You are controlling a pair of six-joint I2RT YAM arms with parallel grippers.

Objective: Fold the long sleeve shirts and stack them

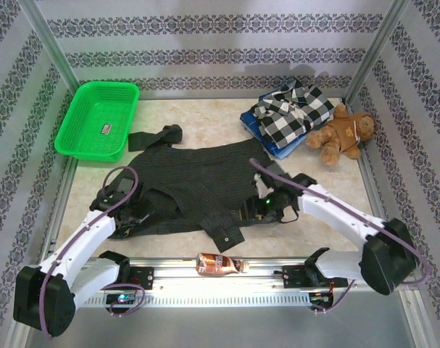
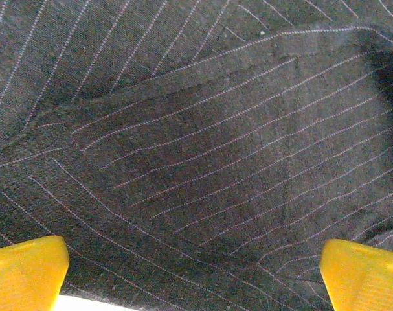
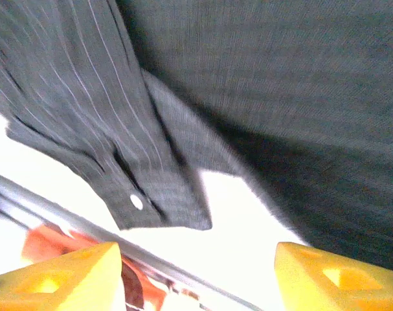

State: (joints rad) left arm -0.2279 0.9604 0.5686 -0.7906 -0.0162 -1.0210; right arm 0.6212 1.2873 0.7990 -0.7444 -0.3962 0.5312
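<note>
The large dark charcoal shirt (image 1: 198,177) lay spread out in the middle of the table (image 1: 220,129), between the two arms. Its cloth was dark grey with thin pale pinstripes (in the left wrist view these stripes ran slanted and changed direction at a seam). The shirt was not flat: it had wrinkles and overlapped layers. One dark end of it reached to the far left, near the green basket (image 1: 69,145). At the near edge a cuff (image 3: 158,194) with a small white button (image 3: 136,202) stuck out toward the brown bottle (image 1: 218,264) lying on the rail.

The left gripper (image 2: 195,275) was low over the left near part of this shirt, with its yellow fingers (image 2: 24,272) spread wide and only the striped cloth behind them. The right gripper (image 3: 199,278) was at the right near part, just beside the cuff. Its fingers (image 3: 338,275) were also apart, and nothing was pinched between them.

In the far right corner the black-and-white checked flannel shirt (image 1: 292,112) lay crumpled on top of the blue garment (image 1: 262,129), and the teddy bear (image 1: 344,134) sat just beside them.
</note>
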